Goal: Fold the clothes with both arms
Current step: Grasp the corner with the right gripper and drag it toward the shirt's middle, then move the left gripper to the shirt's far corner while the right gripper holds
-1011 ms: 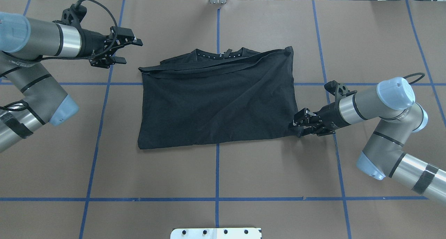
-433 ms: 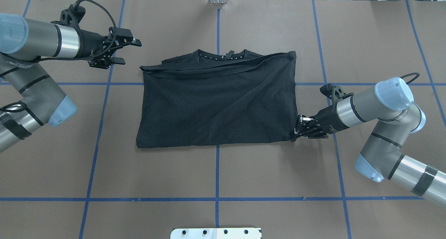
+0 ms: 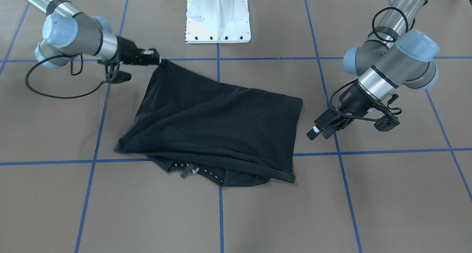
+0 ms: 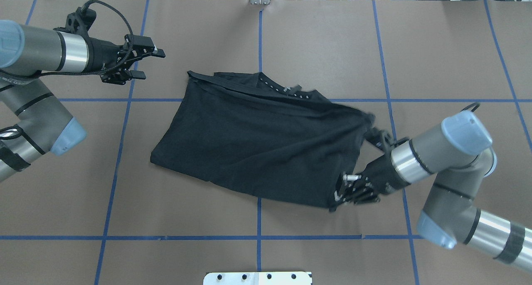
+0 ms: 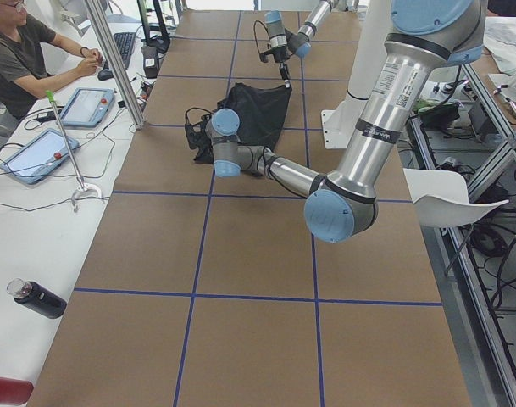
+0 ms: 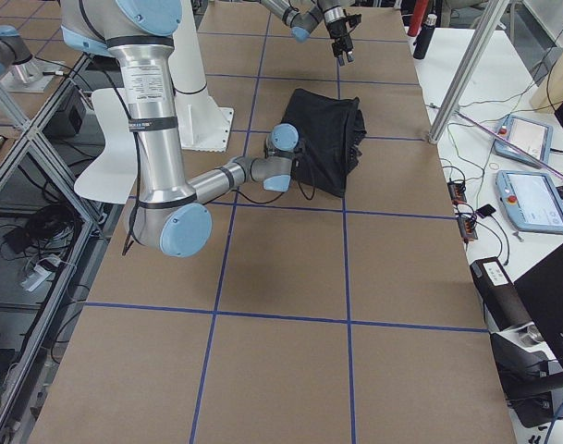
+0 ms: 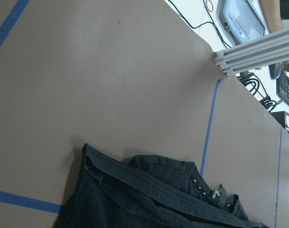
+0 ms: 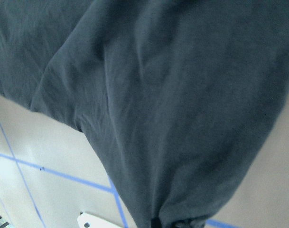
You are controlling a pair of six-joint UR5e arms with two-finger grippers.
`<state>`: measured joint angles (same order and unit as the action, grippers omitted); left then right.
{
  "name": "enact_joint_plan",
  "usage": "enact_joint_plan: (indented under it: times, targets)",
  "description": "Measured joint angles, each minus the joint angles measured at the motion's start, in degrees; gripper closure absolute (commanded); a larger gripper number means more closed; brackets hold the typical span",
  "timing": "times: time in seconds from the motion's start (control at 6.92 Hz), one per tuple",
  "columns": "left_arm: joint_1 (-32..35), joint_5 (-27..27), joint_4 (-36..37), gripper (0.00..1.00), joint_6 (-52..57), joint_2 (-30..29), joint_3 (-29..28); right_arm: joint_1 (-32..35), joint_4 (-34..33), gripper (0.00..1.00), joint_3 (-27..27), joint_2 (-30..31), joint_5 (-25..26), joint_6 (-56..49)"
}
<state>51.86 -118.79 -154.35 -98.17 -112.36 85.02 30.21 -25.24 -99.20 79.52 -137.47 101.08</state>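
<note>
The table (image 4: 436,40) is covered edge to edge with brown paper (image 4: 187,256), and blue tape lines (image 4: 258,222) divide it into large squares. A black T-shirt (image 4: 257,139) lies near the middle, folded over on itself and skewed against the grid, covering the crossing of two tape lines. Its collar (image 4: 286,90) shows along the edge away from the robot, under the folded layer. A white base (image 3: 218,20) stands at the robot's side, apart from the T-shirt.

Soft matt black cloth T-shirt (image 4: 257,143) on matt brown, seemingly paper-covered table (image 4: 316,40)
</note>
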Motion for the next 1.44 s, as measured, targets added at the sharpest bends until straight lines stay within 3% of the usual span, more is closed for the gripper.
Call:
enact_joint_plan:
  times: [0.14, 0.29, 0.72, 1.16, 1.44]
  targets:
    - [0.0, -0.5, 0.0, 0.01, 0.0, 0.8, 0.8, -4.3, 0.1, 0.77, -2.7, -0.1, -0.5, 2.7]
    - [0.0, -0.9, -0.1, 0.01, 0.0, 1.5, 1.3, -7.8, 0.2, 0.01, -4.4, 0.0, -1.0, 4.2]
    - [-0.1, -1.9, -0.3, 0.01, 0.0, 2.1, 1.7, -9.5, 0.8, 0.0, -4.7, -0.4, -4.0, 4.8]
    - [-2.8, -3.3, -1.2, 0.01, -1.9, 6.4, 6.0, 0.4, 0.5, 0.0, -4.1, -0.5, 0.6, 4.1]
    - [-9.3, 0.0, -6.7, 0.01, -5.7, 11.3, 7.1, 5.9, 0.4, 0.0, -3.8, -0.6, 4.3, 3.9]
